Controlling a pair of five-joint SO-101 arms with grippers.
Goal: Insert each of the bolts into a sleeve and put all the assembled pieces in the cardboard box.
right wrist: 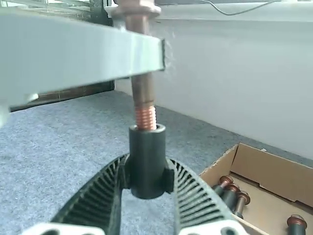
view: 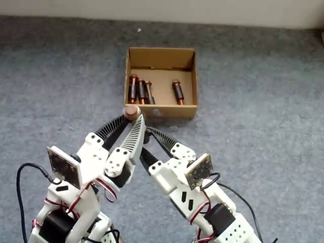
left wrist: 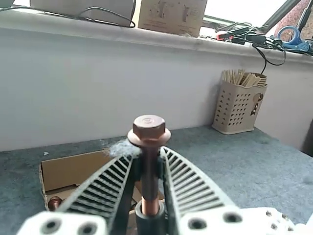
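Standing upright, the copper bolt (left wrist: pixel 149 131) is pinched by its shank between the fingers of the left end effector (left wrist: pixel 149 159), with its hex head above the fingertips. Its threaded tip meets the mouth of the black sleeve (right wrist: pixel 146 154), clamped just beneath in the right end effector (right wrist: pixel 146 177). Just beyond both end effectors sits the cardboard box (view: pixel 160 52), holding several assembled pieces (view: pixel 142 92), on the grey tabletop (view: pixel 253 101).

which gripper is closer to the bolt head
Left. The left gripper clamps the bolt by its shank just under the head; the right gripper holds the sleeve at the threaded end, farther from the head.
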